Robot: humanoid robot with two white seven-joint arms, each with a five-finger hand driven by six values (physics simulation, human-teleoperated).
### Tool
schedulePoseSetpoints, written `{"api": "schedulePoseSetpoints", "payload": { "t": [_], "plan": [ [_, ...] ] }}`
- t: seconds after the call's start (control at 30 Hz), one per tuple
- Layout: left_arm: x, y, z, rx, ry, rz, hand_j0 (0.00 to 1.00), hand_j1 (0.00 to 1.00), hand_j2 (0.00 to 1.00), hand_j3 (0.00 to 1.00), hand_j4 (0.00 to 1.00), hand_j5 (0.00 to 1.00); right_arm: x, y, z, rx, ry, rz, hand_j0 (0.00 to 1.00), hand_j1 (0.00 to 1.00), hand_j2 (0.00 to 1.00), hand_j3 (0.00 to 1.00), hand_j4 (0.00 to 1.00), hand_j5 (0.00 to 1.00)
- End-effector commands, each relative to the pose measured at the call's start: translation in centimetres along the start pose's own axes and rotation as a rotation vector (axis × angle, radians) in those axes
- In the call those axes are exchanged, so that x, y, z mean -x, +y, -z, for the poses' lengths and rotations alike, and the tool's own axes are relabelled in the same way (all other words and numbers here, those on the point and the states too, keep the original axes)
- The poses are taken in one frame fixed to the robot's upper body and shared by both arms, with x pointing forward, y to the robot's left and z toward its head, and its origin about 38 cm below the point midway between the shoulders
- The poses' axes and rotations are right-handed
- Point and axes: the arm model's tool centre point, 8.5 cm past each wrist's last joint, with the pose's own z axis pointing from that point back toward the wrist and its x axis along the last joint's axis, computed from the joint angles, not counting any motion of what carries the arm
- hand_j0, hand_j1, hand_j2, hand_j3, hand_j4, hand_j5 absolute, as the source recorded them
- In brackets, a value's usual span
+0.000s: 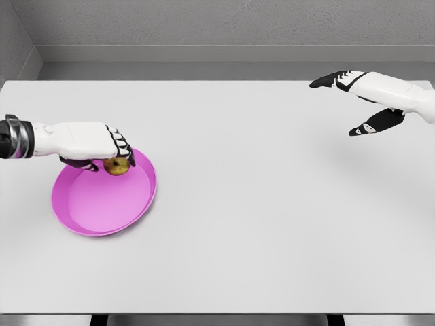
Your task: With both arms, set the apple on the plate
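Observation:
A pink plate [95, 210] lies on the left part of the white table. Over its far rim my left hand [112, 153] comes in from the left edge, its fingers curled around a small yellow-brown apple [117, 166]. The apple is at the plate's upper edge; whether it touches the plate I cannot tell. My right hand [357, 102] hovers far off at the upper right, fingers spread and holding nothing.
The white table [272, 204] fills the view, with its front edge along the bottom and a grey wall behind its far edge.

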Motion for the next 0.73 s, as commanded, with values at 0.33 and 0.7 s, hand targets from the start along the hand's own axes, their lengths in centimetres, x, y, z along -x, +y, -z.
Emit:
{"api": "schedulePoseSetpoints", "payload": {
  "t": [0.33,0.7],
  "plan": [
    [8.6,-0.4,-6.3,-0.217,0.239,-0.331,1.0,1.0,1.0,1.0,1.0,1.0,0.0,0.1,0.1,-0.004,-0.001,0.007,1.0,1.0,1.0,1.0,1.0,1.0],
    [11.5,-3.5,-6.3,-0.206,0.339,-0.439,1.0,1.0,1.0,1.0,1.0,1.0,0.2,0.3,0.0,-0.008,0.008,0.006,1.0,1.0,1.0,1.0,1.0,1.0]
  ]
}}
